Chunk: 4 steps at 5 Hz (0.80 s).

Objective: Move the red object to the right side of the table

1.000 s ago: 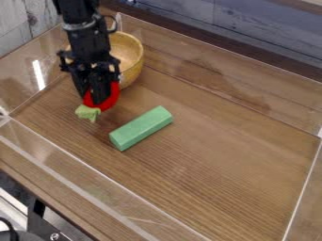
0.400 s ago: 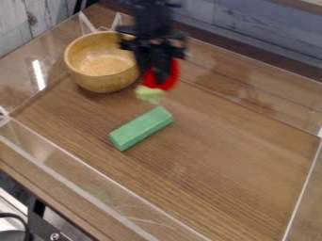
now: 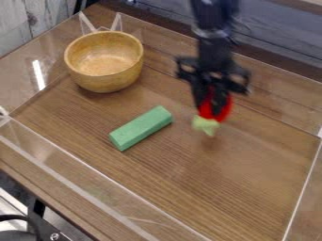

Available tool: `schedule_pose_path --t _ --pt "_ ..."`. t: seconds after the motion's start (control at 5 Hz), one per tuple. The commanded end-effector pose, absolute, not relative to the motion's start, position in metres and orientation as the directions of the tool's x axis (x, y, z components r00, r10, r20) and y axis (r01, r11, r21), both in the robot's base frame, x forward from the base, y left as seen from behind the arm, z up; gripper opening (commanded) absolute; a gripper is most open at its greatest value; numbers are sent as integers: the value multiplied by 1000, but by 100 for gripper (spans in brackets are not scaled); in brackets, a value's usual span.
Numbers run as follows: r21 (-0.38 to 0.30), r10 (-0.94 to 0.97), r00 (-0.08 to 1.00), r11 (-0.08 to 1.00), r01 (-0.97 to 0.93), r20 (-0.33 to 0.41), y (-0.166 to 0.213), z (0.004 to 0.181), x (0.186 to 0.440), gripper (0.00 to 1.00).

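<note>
The red object (image 3: 210, 111), a small strawberry-like toy with a light green stem (image 3: 205, 125) hanging below, is held just above the table (image 3: 251, 179). My gripper (image 3: 213, 102) points straight down from the black arm and is shut on the red object. It hangs right of the table's middle, to the right of the green block and a little further back.
A green rectangular block (image 3: 139, 128) lies near the middle of the table. A wooden bowl (image 3: 104, 62) stands at the back left. Low clear acrylic walls (image 3: 308, 179) border the tabletop on all sides.
My gripper has carried the red object from beside the bowl at the left, past the green block, to right of the table's middle. The block and bowl have not moved.
</note>
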State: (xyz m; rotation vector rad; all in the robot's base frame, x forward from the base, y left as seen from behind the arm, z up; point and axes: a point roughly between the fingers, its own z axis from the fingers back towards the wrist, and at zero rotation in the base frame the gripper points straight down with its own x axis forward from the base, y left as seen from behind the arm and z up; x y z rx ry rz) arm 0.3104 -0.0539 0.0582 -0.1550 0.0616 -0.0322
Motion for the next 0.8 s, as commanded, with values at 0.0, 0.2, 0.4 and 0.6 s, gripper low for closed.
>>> schedule_pose_path --t 0.0,0.2,0.4,0.6 --pt "-157 -43 999 987 43 4 -73 61 325 0" --pt "-150 -43 999 988 42 1 -72 50 327 0" --pt "-145 -36 999 989 36 3 -65 47 328 0" --pt "-141 -29 1000 990 29 6 -58 44 329 0"
